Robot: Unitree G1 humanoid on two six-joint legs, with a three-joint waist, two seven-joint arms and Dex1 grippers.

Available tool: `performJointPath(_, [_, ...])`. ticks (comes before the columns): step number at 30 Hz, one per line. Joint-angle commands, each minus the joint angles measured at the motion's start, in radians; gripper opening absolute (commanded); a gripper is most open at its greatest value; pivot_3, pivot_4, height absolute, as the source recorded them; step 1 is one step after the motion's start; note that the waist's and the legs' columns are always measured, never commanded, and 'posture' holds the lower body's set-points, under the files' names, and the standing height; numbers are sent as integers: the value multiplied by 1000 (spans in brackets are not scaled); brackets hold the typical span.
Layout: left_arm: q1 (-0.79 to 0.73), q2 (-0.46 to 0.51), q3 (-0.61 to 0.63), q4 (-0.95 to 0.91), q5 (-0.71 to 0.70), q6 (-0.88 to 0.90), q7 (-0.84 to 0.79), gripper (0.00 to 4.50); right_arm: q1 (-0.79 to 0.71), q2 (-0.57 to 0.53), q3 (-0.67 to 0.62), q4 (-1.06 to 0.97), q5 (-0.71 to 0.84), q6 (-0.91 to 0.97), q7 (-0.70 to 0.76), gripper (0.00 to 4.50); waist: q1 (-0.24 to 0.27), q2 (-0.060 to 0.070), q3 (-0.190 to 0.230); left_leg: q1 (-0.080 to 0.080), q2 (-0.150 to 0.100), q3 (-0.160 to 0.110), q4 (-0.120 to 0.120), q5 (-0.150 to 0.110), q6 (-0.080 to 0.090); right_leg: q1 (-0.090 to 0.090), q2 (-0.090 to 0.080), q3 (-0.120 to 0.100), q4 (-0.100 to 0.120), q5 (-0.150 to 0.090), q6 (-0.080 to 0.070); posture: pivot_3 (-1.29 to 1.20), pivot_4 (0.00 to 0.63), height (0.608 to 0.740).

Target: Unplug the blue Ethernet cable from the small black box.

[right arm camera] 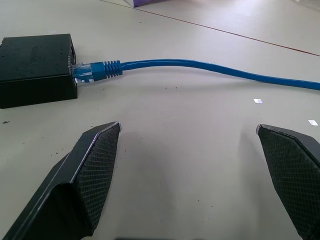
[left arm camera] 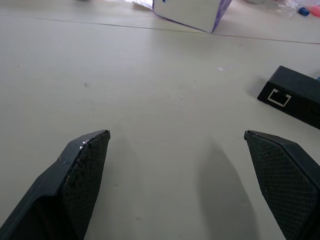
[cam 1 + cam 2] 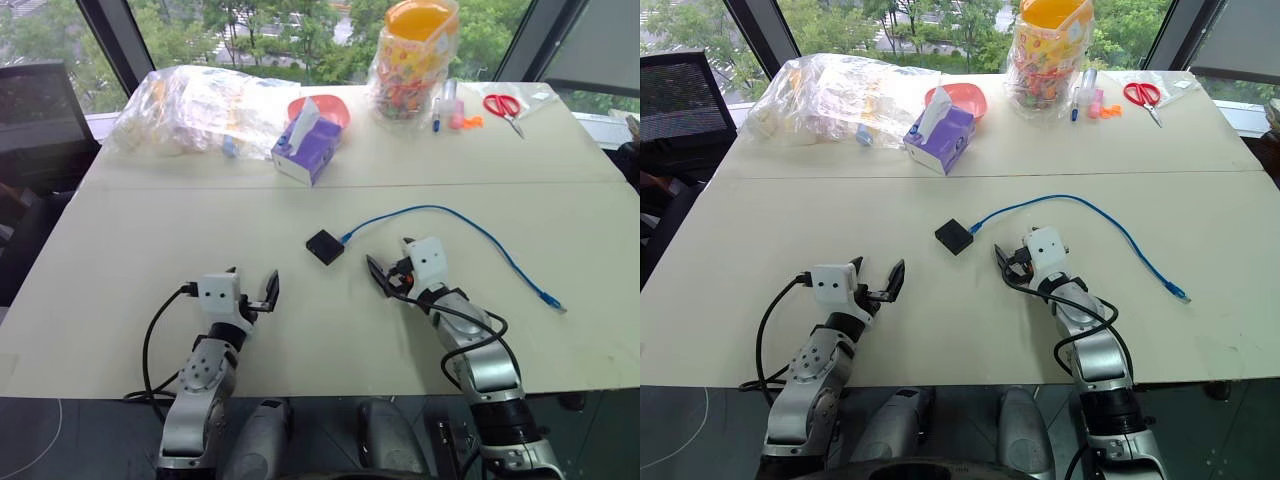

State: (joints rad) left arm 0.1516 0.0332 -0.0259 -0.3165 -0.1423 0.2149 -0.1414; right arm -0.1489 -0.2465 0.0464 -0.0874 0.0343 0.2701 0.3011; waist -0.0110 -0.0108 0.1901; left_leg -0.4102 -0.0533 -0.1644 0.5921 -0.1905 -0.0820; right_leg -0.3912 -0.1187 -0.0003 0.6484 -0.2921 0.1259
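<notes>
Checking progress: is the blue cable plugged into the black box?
Plugged in: blue Ethernet cable's clear plug sits inside small black box's port.

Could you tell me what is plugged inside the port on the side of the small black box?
The clear plug of the blue cable sits in the side port of the black box. Its tip is hidden inside the port, so how deep it goes cannot be seen.

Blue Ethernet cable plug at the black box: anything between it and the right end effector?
Nothing visible. Bare table lies between the open right end effector and the blue Ethernet cable, whose plug sits in the small black box. The purple tissue box stands farther back, out of the path.
</notes>
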Motion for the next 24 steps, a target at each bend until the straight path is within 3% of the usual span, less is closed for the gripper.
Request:
performJointPath(1, [-1, 5, -5, -12, -5, 7, -3, 4486, 15, -4, -8, -11, -1, 6, -5, 4500, 0, 0, 0, 0, 0, 0, 0, 0, 0, 0, 0, 0, 0, 0, 0, 0, 150, 726])
performJointPath(16, [10, 39, 7, -59, -54, 40, -54, 4486, 4, -24, -20, -41, 17, 30, 19, 4500, 0, 0, 0, 0, 0, 0, 0, 0, 0, 0, 0, 0, 0, 0, 0, 0, 150, 726])
performJointPath(19, [26, 97, 8, -101, -99, 81, -123, 4486, 0, -61, -5, -52, 22, 5, 80, 4500, 0, 0, 0, 0, 0, 0, 0, 0, 0, 0, 0, 0, 0, 0, 0, 0, 150, 726])
performJointPath(24, [63, 283, 67, -205, -306, 269, -319, 4486, -21, -160, 29, -88, 59, 6, 244, 4500, -2, 1, 1, -1, 0, 0, 0, 0, 0, -1, 0, 0, 0, 0, 0, 0, 150, 726])
